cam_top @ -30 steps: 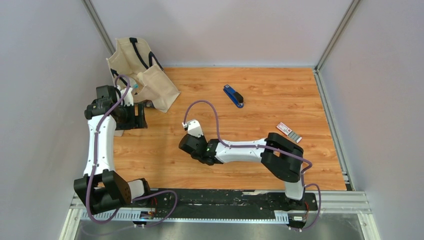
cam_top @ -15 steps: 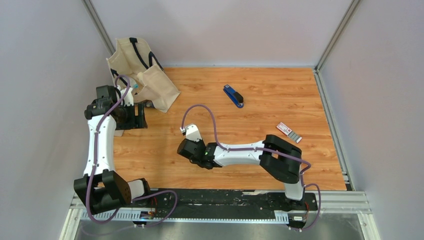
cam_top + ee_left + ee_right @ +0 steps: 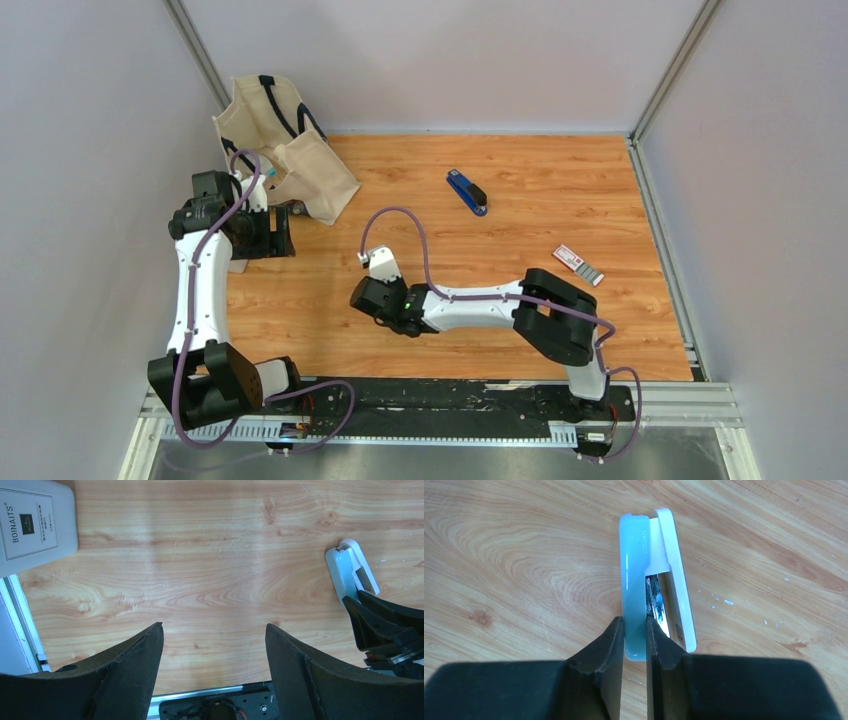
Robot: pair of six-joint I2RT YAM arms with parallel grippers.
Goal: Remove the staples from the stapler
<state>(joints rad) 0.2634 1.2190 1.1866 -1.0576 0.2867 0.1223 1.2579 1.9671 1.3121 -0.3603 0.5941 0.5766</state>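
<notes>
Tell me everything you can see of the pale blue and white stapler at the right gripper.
The stapler is small, plastic-looking: a translucent pale blue top arm, a white base, and a shiny metal magazine showing between them where they splay apart. It seems to lie on its side on the wooden table, and the right gripper pinches the blue arm's near end.

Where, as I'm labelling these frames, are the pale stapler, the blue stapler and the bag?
pale stapler point(image 3: 633, 580), right wrist view, its light blue cover.
blue stapler point(image 3: 467, 192), top view, middle of its body.
bag point(image 3: 310, 170), top view, its cloth front.
</notes>
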